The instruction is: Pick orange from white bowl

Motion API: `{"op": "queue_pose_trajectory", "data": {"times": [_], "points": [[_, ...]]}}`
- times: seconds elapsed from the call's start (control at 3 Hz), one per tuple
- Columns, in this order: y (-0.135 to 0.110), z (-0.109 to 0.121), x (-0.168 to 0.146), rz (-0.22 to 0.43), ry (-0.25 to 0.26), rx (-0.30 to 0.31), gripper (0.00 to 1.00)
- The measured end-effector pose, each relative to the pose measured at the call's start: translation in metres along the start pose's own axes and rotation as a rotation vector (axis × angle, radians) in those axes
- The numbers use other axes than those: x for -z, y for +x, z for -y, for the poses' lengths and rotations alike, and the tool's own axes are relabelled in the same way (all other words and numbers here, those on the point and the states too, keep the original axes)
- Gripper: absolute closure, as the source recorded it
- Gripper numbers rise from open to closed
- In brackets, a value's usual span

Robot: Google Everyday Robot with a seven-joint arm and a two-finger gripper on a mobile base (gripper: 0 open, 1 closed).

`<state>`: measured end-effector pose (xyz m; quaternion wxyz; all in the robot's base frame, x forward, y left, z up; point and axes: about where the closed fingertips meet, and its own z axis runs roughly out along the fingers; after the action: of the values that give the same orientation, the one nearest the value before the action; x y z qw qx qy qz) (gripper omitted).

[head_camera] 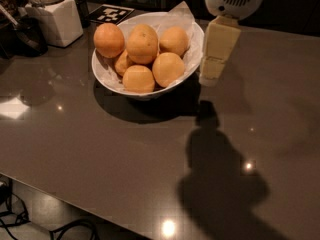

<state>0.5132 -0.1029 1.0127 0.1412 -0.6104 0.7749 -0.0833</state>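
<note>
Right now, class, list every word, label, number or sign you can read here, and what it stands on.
Readable words or numbers: none.
Black-and-white square code marker on the table behind the white bowl: a pattern only, no letters.
The white jar and the pincer, hanging right of the bowl: no lettering visible.

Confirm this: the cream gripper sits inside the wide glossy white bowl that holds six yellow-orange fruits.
Not quite. The camera view shows the cream gripper outside the wide glossy white bowl, beside its rim; the bowl does hold six yellow-orange fruits.
</note>
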Motion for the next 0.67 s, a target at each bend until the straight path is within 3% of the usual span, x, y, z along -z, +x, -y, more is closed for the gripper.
{"op": "queue_pose_trajectory", "data": {"times": [0.33, 0.67], "points": [[-0.002, -0.001, 0.000, -0.008, -0.002, -0.002, 0.00], [-0.027, 0.009, 0.007, 0.064, 0.014, 0.014, 0.00]]}}
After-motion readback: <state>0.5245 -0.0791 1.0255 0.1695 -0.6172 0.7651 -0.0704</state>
